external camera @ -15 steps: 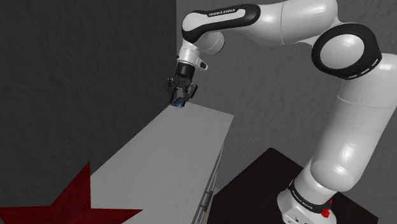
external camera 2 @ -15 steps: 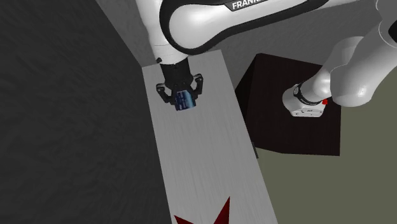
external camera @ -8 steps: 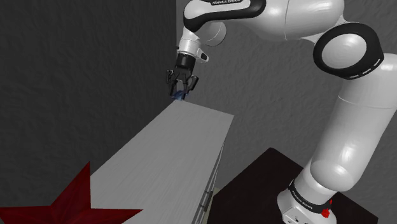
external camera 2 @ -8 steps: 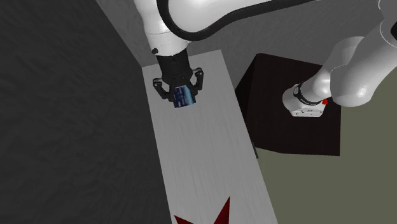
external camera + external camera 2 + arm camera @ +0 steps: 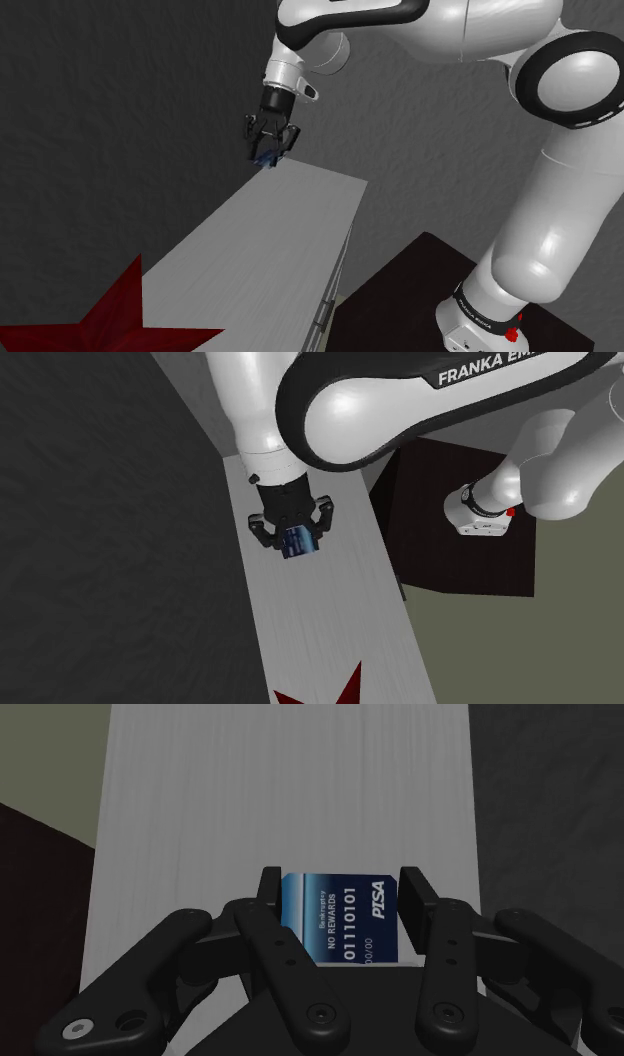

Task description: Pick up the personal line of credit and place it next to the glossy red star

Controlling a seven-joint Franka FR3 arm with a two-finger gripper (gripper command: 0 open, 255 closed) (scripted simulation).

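Grey tabletop (image 5: 270,250), red star (image 5: 110,327) cropped, fingers (image 5: 413,899) clasping card (image 5: 340,919)

Dim, even lighting is falling across every view. Highlights are gleaming on the glossy white robot arm (image 5: 560,230), seemingly from overhead light. The pale grey tabletop (image 5: 270,250) is catching most brightness, while the dark red star (image 5: 105,322) and charcoal walls (image 5: 120,120) are sinking into gloom.

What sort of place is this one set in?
Probably a bare corner of a room at home, though little tells which: a long pale cabinet stands against dark rough walls, on an olive floor. A red star lies on the cabinet.
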